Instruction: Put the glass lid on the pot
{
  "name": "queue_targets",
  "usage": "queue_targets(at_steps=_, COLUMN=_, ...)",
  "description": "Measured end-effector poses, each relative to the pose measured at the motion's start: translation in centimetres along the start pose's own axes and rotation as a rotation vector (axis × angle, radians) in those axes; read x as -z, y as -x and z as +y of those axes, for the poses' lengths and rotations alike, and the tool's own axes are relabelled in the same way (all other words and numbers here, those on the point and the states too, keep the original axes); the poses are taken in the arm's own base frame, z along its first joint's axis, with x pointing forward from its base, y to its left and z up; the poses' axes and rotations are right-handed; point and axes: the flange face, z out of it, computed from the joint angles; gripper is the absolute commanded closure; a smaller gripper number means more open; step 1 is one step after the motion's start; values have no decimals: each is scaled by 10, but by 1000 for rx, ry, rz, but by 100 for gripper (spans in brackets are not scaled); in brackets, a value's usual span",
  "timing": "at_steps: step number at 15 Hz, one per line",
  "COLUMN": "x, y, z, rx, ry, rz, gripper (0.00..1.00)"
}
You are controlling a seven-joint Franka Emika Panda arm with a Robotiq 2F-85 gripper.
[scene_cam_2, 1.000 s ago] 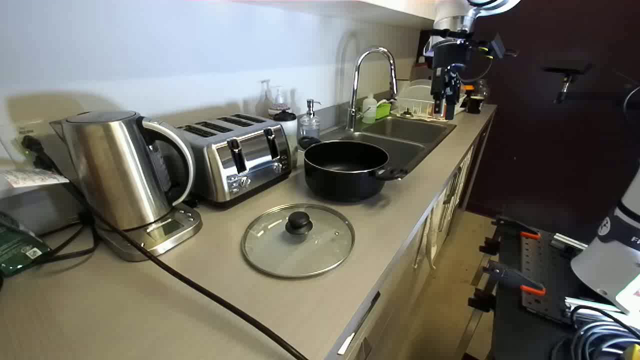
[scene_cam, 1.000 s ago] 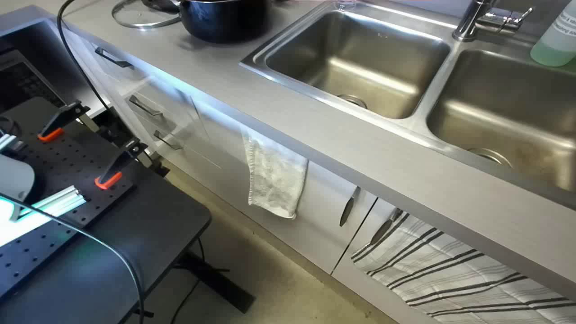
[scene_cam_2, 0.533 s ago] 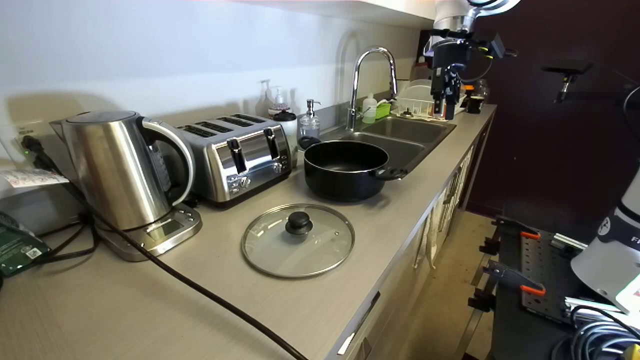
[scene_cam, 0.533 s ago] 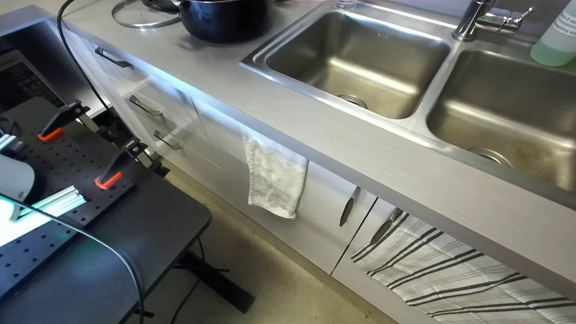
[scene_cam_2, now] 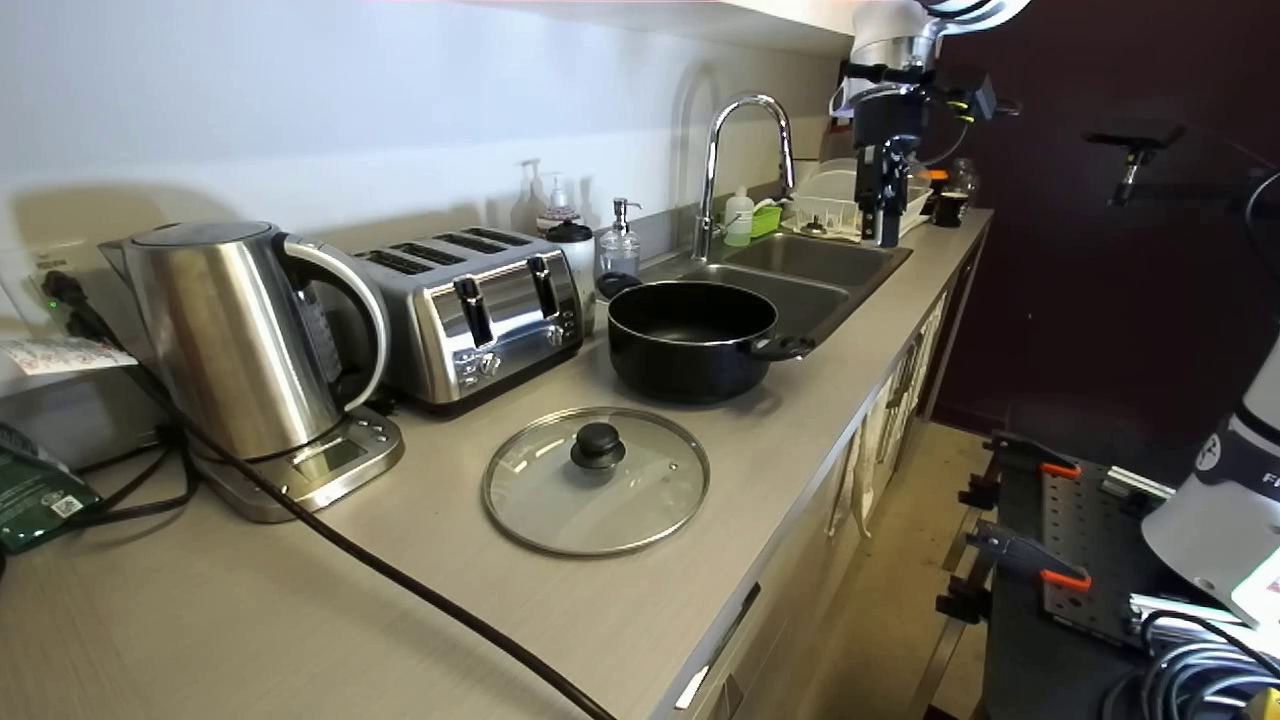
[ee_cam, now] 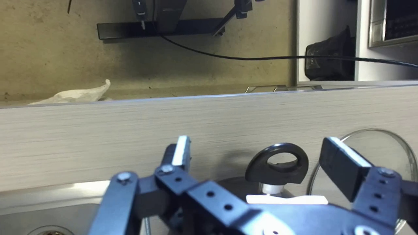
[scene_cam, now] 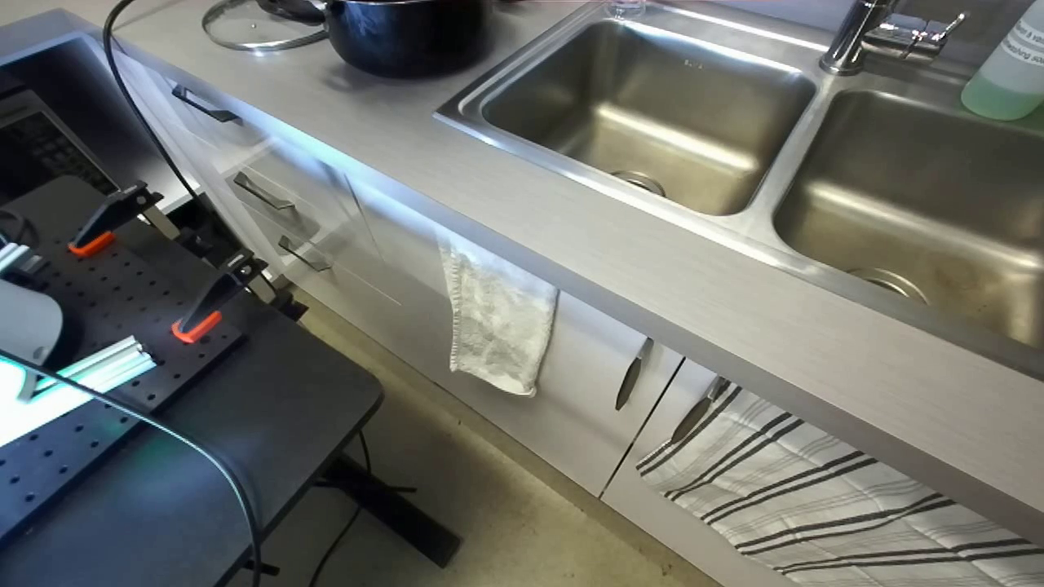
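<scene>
The glass lid lies flat on the counter with its black knob up, in front of the pot in an exterior view. The dark pot stands uncovered on the counter beside the sink. Lid and pot are cut by the top edge in an exterior view. My gripper hangs in the air beyond the pot, apart from both. In the wrist view the gripper is open and empty; a pot handle shows below, between its fingers. The pot's body is mostly hidden there; the lid's rim shows at right.
A toaster and a kettle stand along the wall. A tall faucet rises at the sink. A black cable crosses the counter. Soap bottles stand behind the pot.
My gripper has moved a little left and down in an exterior view during the last half second. The lid and the pot have not moved.
</scene>
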Motion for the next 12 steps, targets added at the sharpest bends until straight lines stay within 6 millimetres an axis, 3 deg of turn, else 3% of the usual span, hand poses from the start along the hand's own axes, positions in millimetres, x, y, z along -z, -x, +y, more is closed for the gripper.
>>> queue_targets(at_steps=12, x=-68, y=-21, z=-159, rx=445, ry=349, rz=-48, gripper=0)
